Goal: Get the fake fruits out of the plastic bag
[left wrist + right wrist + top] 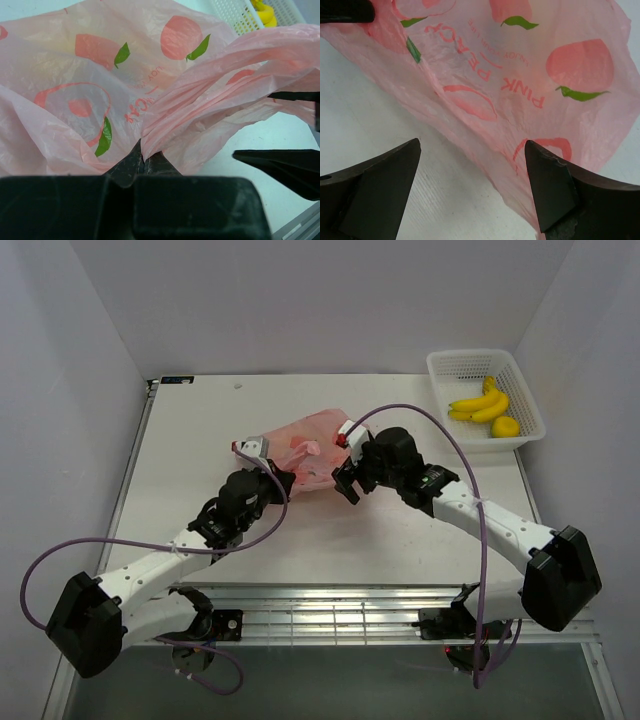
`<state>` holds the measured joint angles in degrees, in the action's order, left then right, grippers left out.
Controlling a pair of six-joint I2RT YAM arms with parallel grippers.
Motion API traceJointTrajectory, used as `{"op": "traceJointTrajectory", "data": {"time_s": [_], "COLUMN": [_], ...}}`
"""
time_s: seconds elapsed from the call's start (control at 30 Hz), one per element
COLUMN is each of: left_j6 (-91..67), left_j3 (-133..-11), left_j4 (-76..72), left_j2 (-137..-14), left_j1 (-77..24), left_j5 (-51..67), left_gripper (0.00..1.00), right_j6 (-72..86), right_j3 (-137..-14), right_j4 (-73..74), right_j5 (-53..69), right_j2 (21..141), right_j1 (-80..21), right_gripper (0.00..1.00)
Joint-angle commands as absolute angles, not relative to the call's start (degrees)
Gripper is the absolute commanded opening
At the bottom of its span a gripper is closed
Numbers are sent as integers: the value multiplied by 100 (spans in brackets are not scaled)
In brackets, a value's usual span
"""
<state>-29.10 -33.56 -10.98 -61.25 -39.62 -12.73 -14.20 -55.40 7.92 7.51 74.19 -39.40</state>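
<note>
The pink plastic bag (310, 440) is held up crumpled over the table between my two grippers. My left gripper (284, 476) is shut on a fold of the bag; in the left wrist view the jaws (143, 159) pinch the pink film (100, 75) tight. My right gripper (344, 483) is open at the bag's near right side. In the right wrist view its jaws (472, 145) stand wide apart over the table, with the bag's edge (520, 65) lying between them, untouched. No fruit shows through the bag. A banana bunch and a round yellow fruit (505, 426) lie in the basket.
A white lattice basket (520, 390) stands at the back right and holds a yellow banana bunch (480, 405); the basket also shows in the left wrist view (230, 12). White walls enclose the table on three sides. A metal rail runs along the near edge.
</note>
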Motion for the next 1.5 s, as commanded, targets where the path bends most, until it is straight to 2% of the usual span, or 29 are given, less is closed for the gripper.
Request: {"op": "traceJointTrajectory", "data": {"time_s": [0.0,0.43,0.67,0.83,0.9,0.93,1.0,1.03,1.1,1.13,1.17,1.2,1.27,1.4,1.47], "left_j6": [-2778,-2549,-2540,-2584,-2602,-2602,-2602,-2593,-2602,-2602,-2610,-2619,-2645,-2856,-3005], "left_j3": [-3200,-2953,-2900,-2857,-2822,-2813,-2760,-2742,-2681,-2620,-2593,-2558,-2522,-2575,-2706], "left_j4": [-1511,-1810,-1863,-1898,-1916,-1925,-1916,-1907,-1907,-1907,-1899,-1898,-1759,-1258,-696], "left_j2": [-5854,-5652,-5564,-5484,-5432,-5414,-5353,-5309,-5212,-5099,-5045,-4984,-4834,-4711,-4728], "left_j1": [-4008,-4017,-4025,-4025,-4025,-4025,-4025,-4025,-4025,-4025,-4017,-4025,-4025,-4025,-4025], "left_j5": [-1231,-993,-1028,-967,-914,-897,-853,-844,-809,-800,-791,-782,-765,-747,-782], "left_gripper": [0,0,0,0,0,0,0,0,0,1,3,5,11,39,45], "right_j6": [-1565,-801,-887,-967,-993,-1002,-1011,-1037,-1133,-1212,-1239,-1257,-1309,-1318,-1318], "right_j3": [-5950,-6152,-6285,-5977,-5942,-5915,-5915,-5906,-5897,-5915,-5924,-5933,-5985,-6082,-6100], "right_j4": [159,-913,-800,-932,-993,-1071,-1169,-1204,-1266,-1257,-1257,-1283,-1292,-1327,-1362], "right_j5": [905,1363,1485,1345,1082,1038,792,634,537,449,413,352,334,360,386], "right_j2": [7778,8314,8692,8789,8868,8894,8930,8947,8965,8982,8982,8982,8956,8825,8719], "right_j1": [-4121,-4307,-4377,-4395,-4395,-4395,-4395,-4395,-4395,-4395,-4386,-4377,-4351,-4351,-4351], "right_gripper": [90,90,90,91,96,95,81,64,41,24,12,8,8,8,8]}}
